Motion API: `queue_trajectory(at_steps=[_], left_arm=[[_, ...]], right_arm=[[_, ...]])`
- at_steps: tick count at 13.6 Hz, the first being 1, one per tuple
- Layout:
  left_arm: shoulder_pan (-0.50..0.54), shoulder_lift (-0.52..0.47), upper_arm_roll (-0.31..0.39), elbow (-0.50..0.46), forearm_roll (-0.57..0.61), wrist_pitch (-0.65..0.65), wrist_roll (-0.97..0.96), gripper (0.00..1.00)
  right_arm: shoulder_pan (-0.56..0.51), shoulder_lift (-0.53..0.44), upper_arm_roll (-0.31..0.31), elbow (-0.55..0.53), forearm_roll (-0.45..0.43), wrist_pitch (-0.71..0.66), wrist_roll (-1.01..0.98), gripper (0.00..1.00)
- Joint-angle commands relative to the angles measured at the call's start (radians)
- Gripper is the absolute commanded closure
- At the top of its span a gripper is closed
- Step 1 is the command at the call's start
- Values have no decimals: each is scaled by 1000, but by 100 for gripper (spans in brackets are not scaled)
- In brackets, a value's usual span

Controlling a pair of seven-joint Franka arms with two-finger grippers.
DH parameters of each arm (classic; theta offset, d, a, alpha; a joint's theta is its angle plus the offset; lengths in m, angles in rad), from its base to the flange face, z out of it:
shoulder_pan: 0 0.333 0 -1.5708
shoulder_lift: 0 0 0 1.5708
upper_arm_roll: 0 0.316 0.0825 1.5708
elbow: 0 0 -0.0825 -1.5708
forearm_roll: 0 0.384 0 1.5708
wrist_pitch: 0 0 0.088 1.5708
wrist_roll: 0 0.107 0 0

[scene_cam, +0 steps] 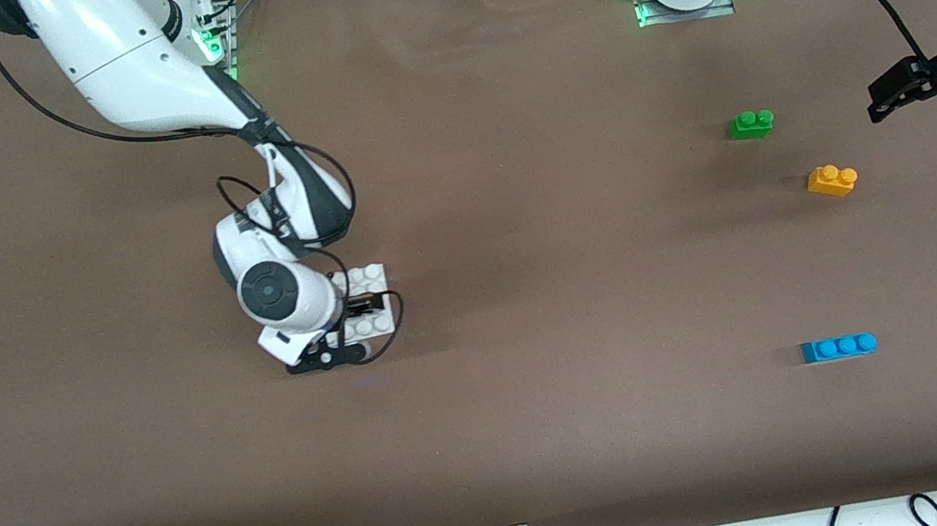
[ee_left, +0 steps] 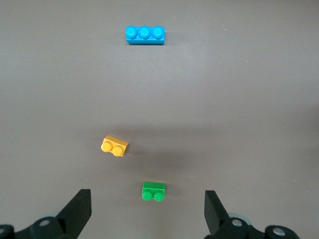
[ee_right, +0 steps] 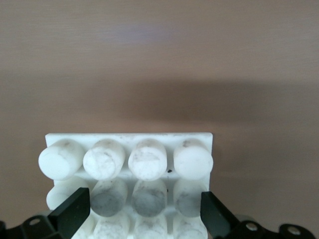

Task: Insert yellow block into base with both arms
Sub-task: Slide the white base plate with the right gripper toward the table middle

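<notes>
The yellow block (scene_cam: 832,180) (ee_left: 115,146) lies on the brown table toward the left arm's end, studs up. My left gripper (scene_cam: 881,99) (ee_left: 147,214) hangs open and holds nothing, in the air over the table beside the green brick (scene_cam: 751,123) (ee_left: 153,190). The white studded base (scene_cam: 365,276) (ee_right: 129,137) lies toward the right arm's end. My right gripper (scene_cam: 353,307) (ee_right: 144,214) is low over the base, its fingers (ee_right: 75,211) spread wide above the studs and holding nothing. The right arm's wrist hides part of the base in the front view.
A blue three-stud brick (scene_cam: 838,347) (ee_left: 145,35) lies nearer to the front camera than the yellow block. Bare brown table stretches between the base and the bricks. Cables hang along the table's front edge.
</notes>
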Motion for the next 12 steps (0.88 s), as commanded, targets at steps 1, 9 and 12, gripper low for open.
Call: queue_trajectory(at_steps=[1, 9, 12], left_arm=[[13, 5, -5, 13, -17, -1, 26, 0], [14, 5, -5, 13, -17, -1, 26, 0], [20, 5, -5, 13, -17, -1, 26, 0]], right_arm=[[45, 91, 10, 46, 29, 69, 93, 1], [183, 162, 10, 141, 29, 133, 289, 1], [249, 198, 10, 175, 29, 210, 336, 1]])
